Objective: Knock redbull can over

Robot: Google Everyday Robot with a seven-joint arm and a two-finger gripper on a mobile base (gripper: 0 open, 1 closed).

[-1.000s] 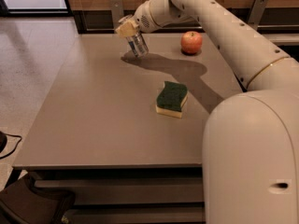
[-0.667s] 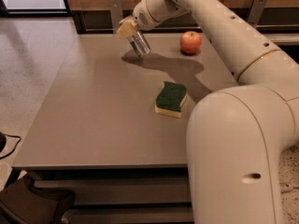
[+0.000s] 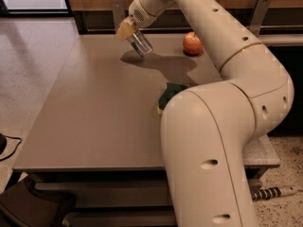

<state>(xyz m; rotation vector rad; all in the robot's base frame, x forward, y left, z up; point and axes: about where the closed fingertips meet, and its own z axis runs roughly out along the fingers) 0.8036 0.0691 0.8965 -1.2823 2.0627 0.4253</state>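
Far end of table point(image 3: 94, 108): redbull can point(image 3: 141, 44) tilted, top @ gripper point(image 3: 126, 30).

White arm point(image 3: 208, 164) rising from 5 o'clock, its thick lower part filling the foreground, elbow point(image 3: 265, 86) bent at 3 o'clock, forearm reaching back toward 11 o'clock, wrist point(image 3: 146, 7) angled downward, gripper point(image 3: 127, 30) (tan-tipped) at 11 o'clock, pointing down-left.
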